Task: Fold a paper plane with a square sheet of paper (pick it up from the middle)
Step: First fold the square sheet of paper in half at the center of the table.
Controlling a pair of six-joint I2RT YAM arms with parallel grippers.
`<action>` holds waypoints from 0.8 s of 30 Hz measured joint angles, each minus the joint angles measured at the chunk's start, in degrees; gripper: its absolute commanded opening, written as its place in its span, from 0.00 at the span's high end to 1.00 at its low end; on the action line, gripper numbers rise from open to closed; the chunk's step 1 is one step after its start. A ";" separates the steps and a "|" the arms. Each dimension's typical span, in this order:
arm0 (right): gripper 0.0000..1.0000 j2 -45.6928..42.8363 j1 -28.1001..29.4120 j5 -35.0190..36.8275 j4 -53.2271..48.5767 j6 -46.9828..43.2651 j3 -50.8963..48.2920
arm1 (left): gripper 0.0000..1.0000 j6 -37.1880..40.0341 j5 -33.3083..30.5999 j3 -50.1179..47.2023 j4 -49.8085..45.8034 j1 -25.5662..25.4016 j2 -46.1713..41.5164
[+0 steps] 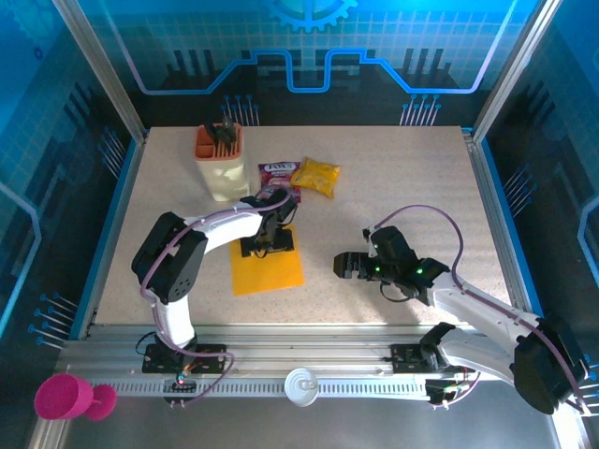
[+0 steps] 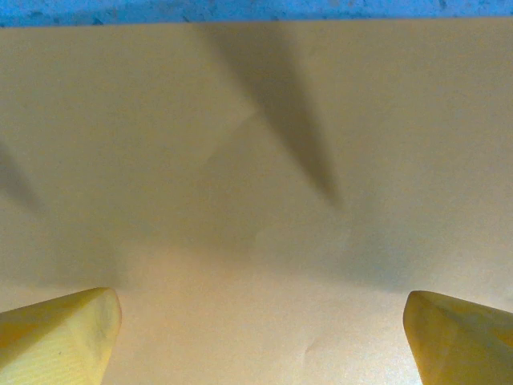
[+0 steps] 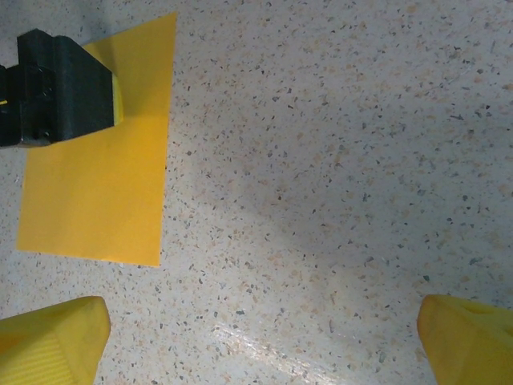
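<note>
Found thin orange-yellow square sheet of paper (image 1: 271, 271) flat on speckled surface (image 1: 402, 187), beneath left gripper (image 2: 256, 337), released wide; right gripper (image 3: 260, 341) released too, well aside. Probably needed centred descent, gentle pinch at the middle.

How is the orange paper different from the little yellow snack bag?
The square sheet of paper lies flat; the yellow snack bag looks crinkly. The paper is bigger than the bag. The left gripper hangs over the paper; no gripper is near the bag. Both are yellowish and lie on the table.
</note>
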 measured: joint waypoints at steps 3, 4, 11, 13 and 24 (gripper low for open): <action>0.01 -0.11 -0.26 0.00 0.09 0.00 -0.50 | 0.07 -0.52 0.11 -0.66 0.59 0.55 0.00; 0.01 -0.20 -0.42 0.00 0.09 0.00 -0.68 | 0.08 -0.85 0.15 -1.09 0.90 0.57 0.00; 0.01 -2.16 -1.73 -0.09 -0.20 -0.15 -1.40 | 0.11 -1.95 0.26 -3.67 3.04 0.85 -0.61; 0.01 -2.75 -2.03 -0.20 -0.22 -0.20 -1.42 | 0.15 -2.16 0.13 -4.39 3.58 0.90 -1.07; 0.01 -3.50 -3.04 -0.66 -0.55 -0.20 -2.08 | 0.40 -1.79 0.02 -8.61 6.43 1.20 -4.98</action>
